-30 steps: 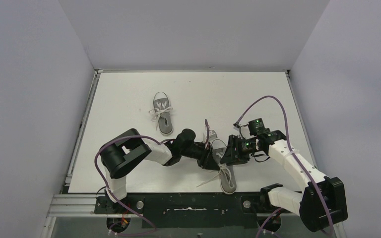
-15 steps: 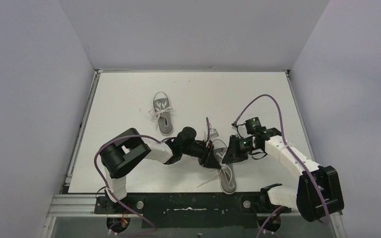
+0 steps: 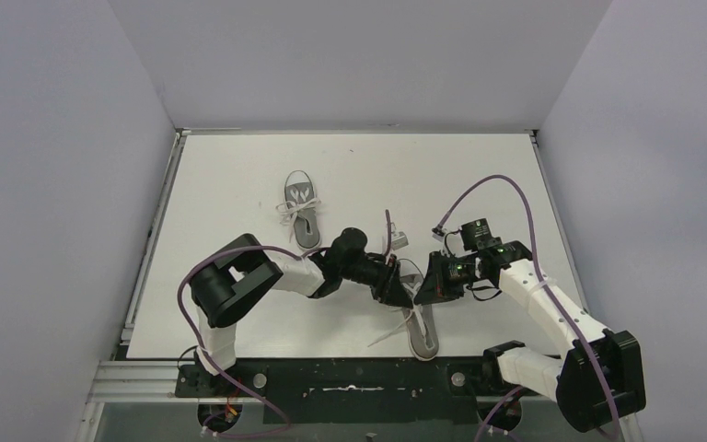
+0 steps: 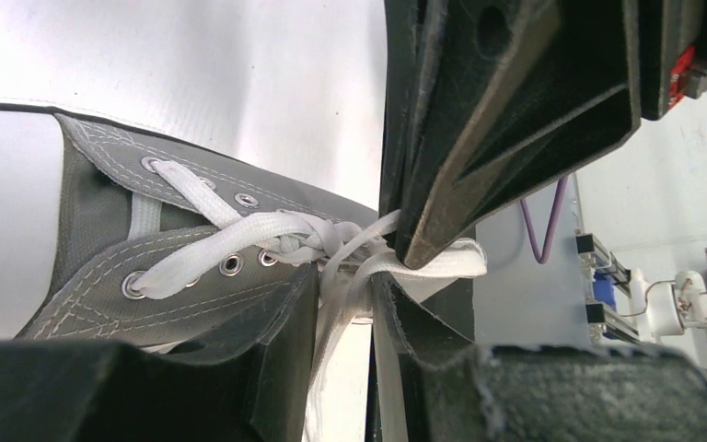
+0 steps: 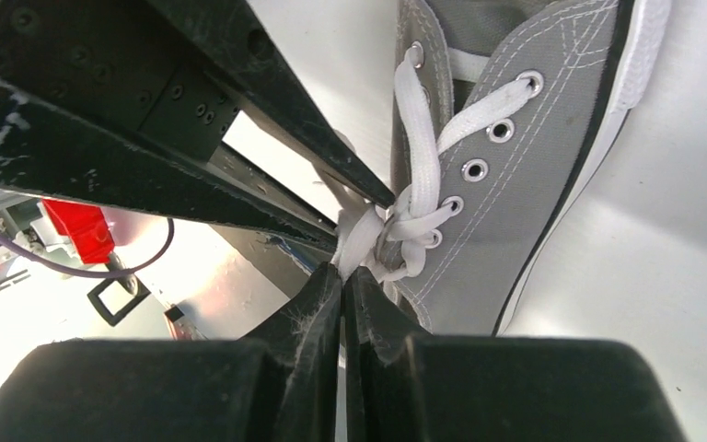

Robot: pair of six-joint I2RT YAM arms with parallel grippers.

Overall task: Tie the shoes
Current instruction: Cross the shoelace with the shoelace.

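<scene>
Change: right gripper [image 5: 342,276] has closed on the near shoe's [image 3: 421,330] lace [image 5: 357,241].
Left gripper [image 4: 345,299]: apparently pinching lace too.
Shoe axis: heel nearest bases.

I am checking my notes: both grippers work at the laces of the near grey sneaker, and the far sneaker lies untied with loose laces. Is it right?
Not quite. In the top external view the far sneaker already shows a tied bow across its white laces. The rest holds: the left gripper and right gripper meet at the laces of the near grey sneaker.

the left gripper [image 4: 345,304] pinches white laces [image 4: 331,241] beside the grey shoe [image 4: 147,267], right gripper [image 4: 423,253] touching.
</scene>
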